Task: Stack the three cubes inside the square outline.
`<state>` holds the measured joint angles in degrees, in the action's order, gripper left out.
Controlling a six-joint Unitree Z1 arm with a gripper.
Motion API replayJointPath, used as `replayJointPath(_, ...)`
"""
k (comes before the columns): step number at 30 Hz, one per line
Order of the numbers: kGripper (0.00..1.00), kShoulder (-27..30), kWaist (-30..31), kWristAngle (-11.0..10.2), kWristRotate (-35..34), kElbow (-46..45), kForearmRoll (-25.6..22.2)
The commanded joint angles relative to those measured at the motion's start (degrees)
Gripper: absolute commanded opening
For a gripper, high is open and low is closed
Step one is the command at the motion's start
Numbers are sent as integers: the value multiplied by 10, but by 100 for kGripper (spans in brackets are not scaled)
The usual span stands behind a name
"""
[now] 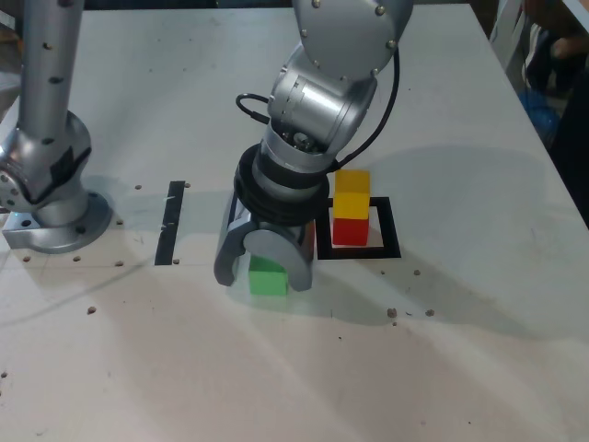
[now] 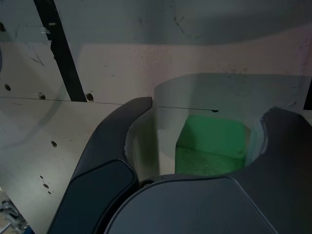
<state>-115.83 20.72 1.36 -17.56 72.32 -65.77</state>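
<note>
1. A two-fingered gripper [image 1: 263, 280] hangs over a pale tabletop [image 1: 414, 368], its curved fingers spread apart. The green cube [image 1: 268, 282] lies in the opening between them. The nearer relation is uneven: a visible gap separates the cube from the finger on the black tape strip's side, while the cube sits close to the other finger. Whether it touches that one, I cannot tell. No grip shows.

2. The cube has no long axis. In the wrist view its sides look slightly turned against the fingers, so closing would probably nudge it square and towards the middle of the opening.

3. There is only one gripper here, and the cube is already within its reach. The next move seems to be closing, then lifting.

4. Beyond the gripper, towards the exterior view's right, the yellow cube [image 1: 352, 188] sits on the red cube [image 1: 350, 232], inside the black square outline [image 1: 390, 230]. The green one likely goes on top, so it must be raised clear of both before it travels across.

5. On the gripper's opposite side, well apart, lies the straight black tape strip [image 1: 170, 226].

6. The tabletop looks flat and smooth, with small dark holes. Nothing stands on the near side of the gripper. The tight side is towards the stack, where a low sideways swing could knock the yellow cube off.
</note>
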Motion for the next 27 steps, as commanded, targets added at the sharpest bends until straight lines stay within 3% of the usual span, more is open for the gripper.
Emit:
replayJointPath(1,33,2,-1,-6,-1,4,0)
replayJointPath(9,25,17,-1,-22,-8,10,-20)
replayJointPath(17,16,29,-1,-22,-12,11,-20)
replayJointPath(27,10,29,-6,-24,-5,14,-15)
